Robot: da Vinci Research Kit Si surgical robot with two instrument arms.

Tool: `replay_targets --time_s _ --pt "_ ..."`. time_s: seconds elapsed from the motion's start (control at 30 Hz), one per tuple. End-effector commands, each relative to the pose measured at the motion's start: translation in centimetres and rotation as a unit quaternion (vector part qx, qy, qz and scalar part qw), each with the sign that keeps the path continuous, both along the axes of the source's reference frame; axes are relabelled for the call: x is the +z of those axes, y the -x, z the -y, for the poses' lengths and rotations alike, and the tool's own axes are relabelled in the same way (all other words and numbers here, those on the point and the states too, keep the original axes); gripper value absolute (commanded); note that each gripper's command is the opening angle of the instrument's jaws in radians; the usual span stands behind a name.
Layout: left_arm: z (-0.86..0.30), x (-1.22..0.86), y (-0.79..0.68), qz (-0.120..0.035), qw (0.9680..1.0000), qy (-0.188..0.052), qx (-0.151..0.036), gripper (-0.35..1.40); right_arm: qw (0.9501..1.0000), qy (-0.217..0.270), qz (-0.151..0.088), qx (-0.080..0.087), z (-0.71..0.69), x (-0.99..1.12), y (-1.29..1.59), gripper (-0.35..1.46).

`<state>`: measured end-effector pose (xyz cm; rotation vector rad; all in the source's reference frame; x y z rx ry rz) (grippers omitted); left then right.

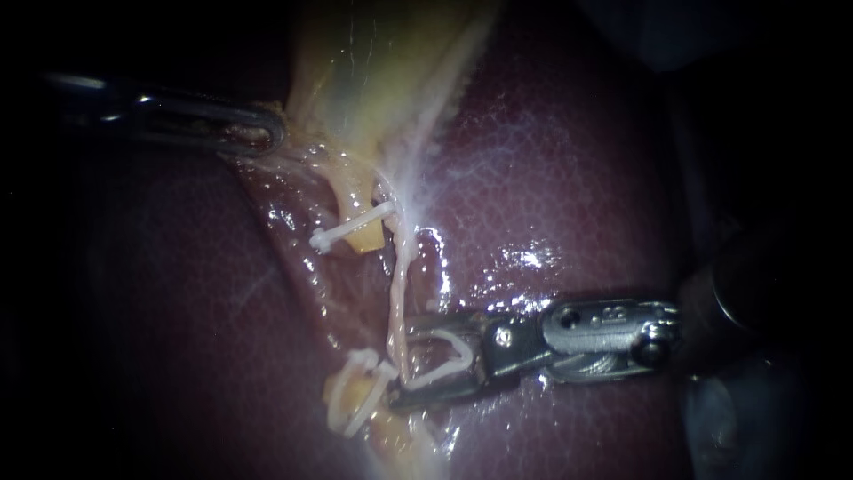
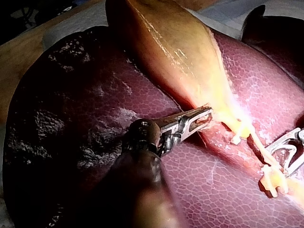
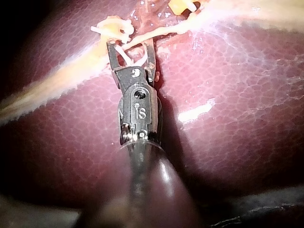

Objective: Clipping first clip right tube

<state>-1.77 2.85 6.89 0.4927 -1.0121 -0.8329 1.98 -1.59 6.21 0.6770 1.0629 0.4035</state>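
The right tube (image 1: 397,284) is a thin pale strand running down from the gallbladder (image 1: 373,71) over the liver (image 1: 551,178). My right instrument (image 1: 404,363) straddles its lower part. Its jaws stand wide apart with an open white clip (image 1: 449,351) seated between them, and the tube crosses the clip's mouth. The right wrist view shows the same: the right instrument (image 3: 129,45), the clip (image 3: 126,57) and the tube (image 3: 156,31). My left instrument (image 1: 267,133) is shut on tissue at the gallbladder's (image 2: 171,52) narrow end, also seen in the left wrist view (image 2: 204,116).
Left of the right tube lie two yellow stumps of a cut tube, each bearing white clips: an upper stump (image 1: 351,227) and a lower stump (image 1: 360,404) close to my right instrument's lower jaw. Wet, glistening liver surrounds everything.
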Motion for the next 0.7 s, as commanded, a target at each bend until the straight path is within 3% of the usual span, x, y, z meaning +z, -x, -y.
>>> replay_targets --time_s 0.03,0.4,0.7 --pt "0.0 0.0 0.0 0.0 1.0 0.0 0.0 -0.35 1.0 0.0 0.0 0.0 0.0 0.0 0.0 0.49" --pt "0.0 0.0 -0.01 0.0 1.0 0.0 0.0 -0.35 1.0 -0.003 0.0 0.0 -0.02 0.01 0.06 0.49" --pt "0.0 0.0 -0.01 0.0 1.0 0.0 0.001 -0.35 1.0 -0.005 0.002 0.004 -0.14 -0.11 0.2 0.49"
